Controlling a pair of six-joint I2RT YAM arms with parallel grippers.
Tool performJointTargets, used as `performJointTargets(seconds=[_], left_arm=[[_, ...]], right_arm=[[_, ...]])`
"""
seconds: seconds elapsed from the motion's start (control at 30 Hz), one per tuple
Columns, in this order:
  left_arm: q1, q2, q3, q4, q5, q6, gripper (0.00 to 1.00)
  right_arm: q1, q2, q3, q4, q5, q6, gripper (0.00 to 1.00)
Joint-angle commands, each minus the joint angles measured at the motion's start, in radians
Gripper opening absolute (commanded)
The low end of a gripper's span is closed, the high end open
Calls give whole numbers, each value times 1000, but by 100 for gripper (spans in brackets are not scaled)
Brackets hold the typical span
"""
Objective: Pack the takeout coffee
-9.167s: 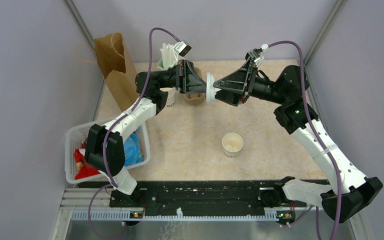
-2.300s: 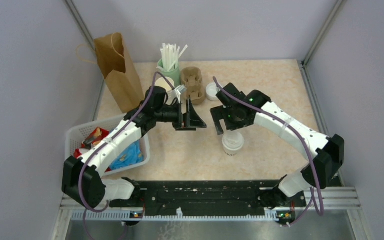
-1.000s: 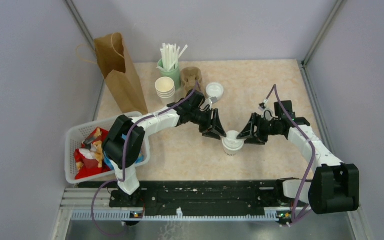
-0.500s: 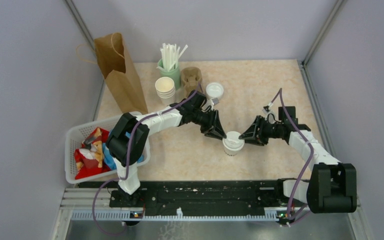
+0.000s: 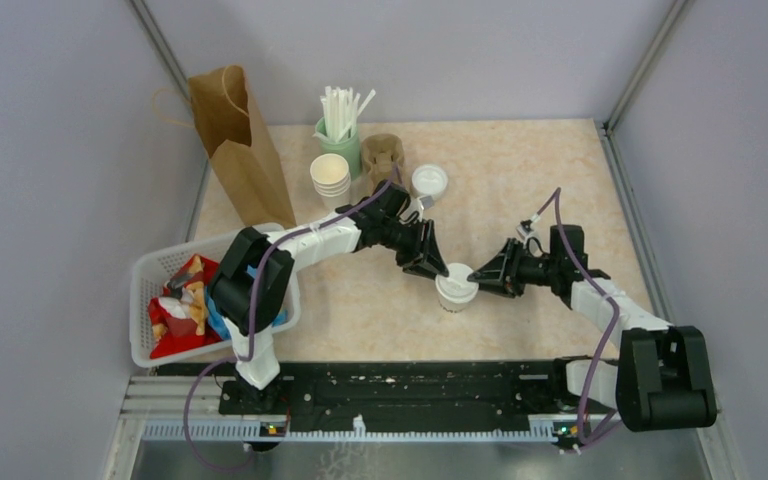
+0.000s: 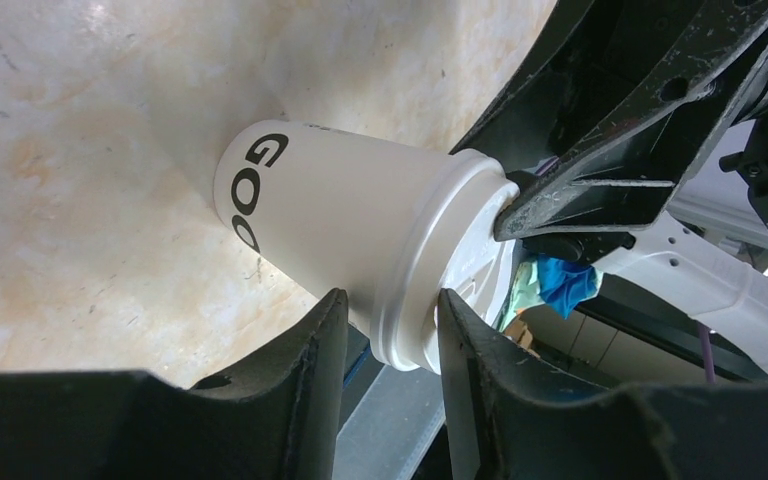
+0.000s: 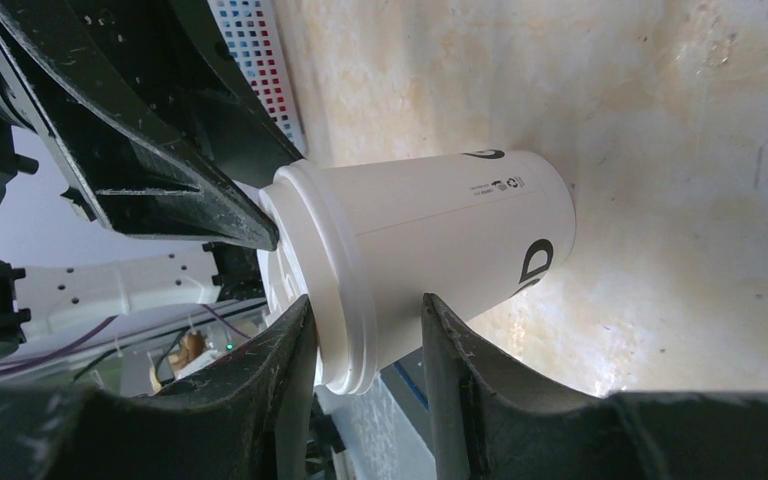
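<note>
A pale table [image 5: 520, 180] is seen under everything. A white basket [image 5: 150, 275] with bright snack packs inside is set at the table's left side. A tall brown paper bag [image 5: 235, 140] is stood just behind the basket. Two arms are stretched low over the table, to the right of the basket.

Behind the basket and off to its right, three things are lined up near each other: a green pot [image 5: 336, 135] filled with white straws [image 5: 343, 105], a brown cup tray [image 5: 384, 155], and a stack of paper cups [image 5: 329, 177] with no lids.

The takeout coffee [image 5: 456, 290] is stood on the table, well to the right of the basket. Its white lid is on, and dark letters are seen on its side. The left tool [image 5: 438, 270] is pressed up to the lid on the side nearer the basket. The right tool [image 5: 477, 274] is pressed up to the lid on the side away from the basket. In both wrist views the lid's rim is seen between fingers [image 6: 290, 400] that are held a little apart. Whether the rim is squeezed cannot be told for either tool.

A loose lid [image 5: 429, 181] is laid flat, far right of the basket and further back.
</note>
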Motion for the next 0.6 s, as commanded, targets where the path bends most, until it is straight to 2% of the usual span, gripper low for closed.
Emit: performJointTargets(seconds=[0.0, 0.07, 0.13, 0.2, 0.27, 0.33, 0.47, 0.57], left_arm=[[4, -29, -8, -51, -67, 56, 46], [8, -23, 16, -65, -68, 69, 47], [8, -20, 47, -92, -77, 85, 53], [8, -31, 76, -132, -96, 109, 64], [8, -58, 84, -161, -112, 121, 80], [7, -90, 71, -167, -108, 119, 89], [-1, -146, -16, -110, -49, 70, 94], [-20, -163, -63, -74, -21, 43, 94]], right_arm=[[40, -32, -50, 57, 77, 72, 37], [42, -76, -50, 38, 80, 79, 41], [42, -79, -35, -4, 80, 49, 49], [37, -57, 13, -118, 79, -35, 56], [25, -46, 65, -187, 62, -91, 60], [-1, -53, 93, -234, 42, -132, 65], [-32, -56, 111, -233, -1, -149, 73], [-32, -15, 93, -157, -42, -120, 74]])
